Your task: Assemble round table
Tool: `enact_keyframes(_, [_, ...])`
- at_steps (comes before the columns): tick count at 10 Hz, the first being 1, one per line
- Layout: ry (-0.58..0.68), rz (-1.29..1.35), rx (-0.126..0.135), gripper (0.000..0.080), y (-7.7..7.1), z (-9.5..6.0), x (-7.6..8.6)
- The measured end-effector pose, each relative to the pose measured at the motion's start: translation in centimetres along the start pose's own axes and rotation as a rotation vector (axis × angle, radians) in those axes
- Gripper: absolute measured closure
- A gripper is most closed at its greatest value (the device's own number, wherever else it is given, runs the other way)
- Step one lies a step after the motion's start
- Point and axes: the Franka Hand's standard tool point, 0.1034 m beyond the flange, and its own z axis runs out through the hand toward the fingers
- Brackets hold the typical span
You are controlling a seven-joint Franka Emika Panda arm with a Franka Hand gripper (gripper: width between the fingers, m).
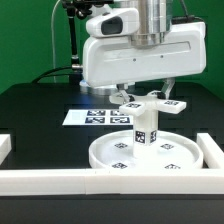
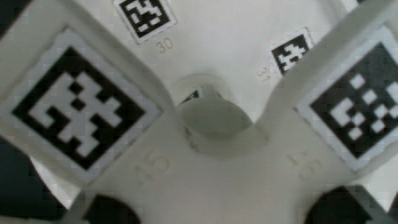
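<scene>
One rimmed disc (image 1: 142,153) lies on the black table (image 1: 40,115), with one tagged post (image 1: 143,125) upright at its centre and one cross-shaped piece (image 1: 152,102) on top; the gripper (image 1: 143,92) hangs at the post's 12 o'clock, finger state impossible to tell. The wrist view alone shows the cross-shaped piece (image 2: 196,120) close up with two tags on its arms. One marker board (image 1: 98,117) lies at the disc's 10 o'clock, white rails (image 1: 50,179) border the table, green wall behind.

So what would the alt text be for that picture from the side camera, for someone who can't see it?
A white robot arm's pincer, its finger state impossible to tell, hangs at a white plastic cross-shaped piece sitting on top of a short white tagged post, which stands upright in a large white rimmed disc. They rest on a black table bordered by white rail bars, with a flat tagged marker board behind.
</scene>
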Motion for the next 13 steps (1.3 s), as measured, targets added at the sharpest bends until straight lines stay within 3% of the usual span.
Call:
enact_keyframes(2, [0.001, 0.132, 0.001, 0.0351, -0.1, 0.0, 0.0])
enact_keyframes(6, [0.046, 0.727, 0.039, 0.0351, -0.4, 0.0, -0.4])
enact_keyframes(9, [0.047, 0.817, 0.043, 0.0351, -0.4, 0.0, -0.3])
enact_keyframes(10, [0.038, 0.804, 0.046, 0.0205, -0.4, -0.5, -0.4])
enact_keyframes(12, [0.039, 0.778, 0.058, 0.0162, -0.3, -2.3, 0.0])
enact_keyframes(13, [0.04, 0.777, 0.054, 0.0151, -0.3, -1.8, -0.1])
